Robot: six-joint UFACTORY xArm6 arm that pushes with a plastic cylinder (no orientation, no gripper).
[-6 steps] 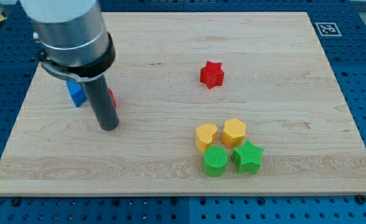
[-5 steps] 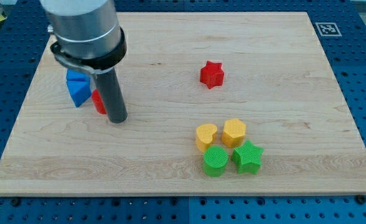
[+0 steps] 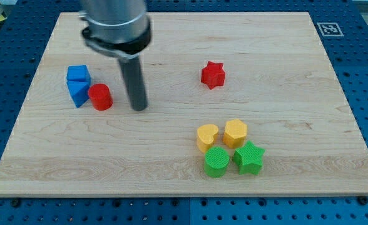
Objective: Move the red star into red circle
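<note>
Tip point(image 3: 138, 107) just beside red circle point(image 3: 100, 97)

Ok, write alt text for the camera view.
My tip is moving between the red circle and the red star, nearer the circle, touching neither. Blue blocks adjoin the circle; yellow and green blocks cluster lower right.

Illumination: bright, even, diffuse | Shadows: faint, short, close under blocks on wooden board point(image 3: 171, 156) | Glare: mild sheen near board's top edge | Focus: sharp; arm housing point(image 3: 115, 19) slightly soft
</note>
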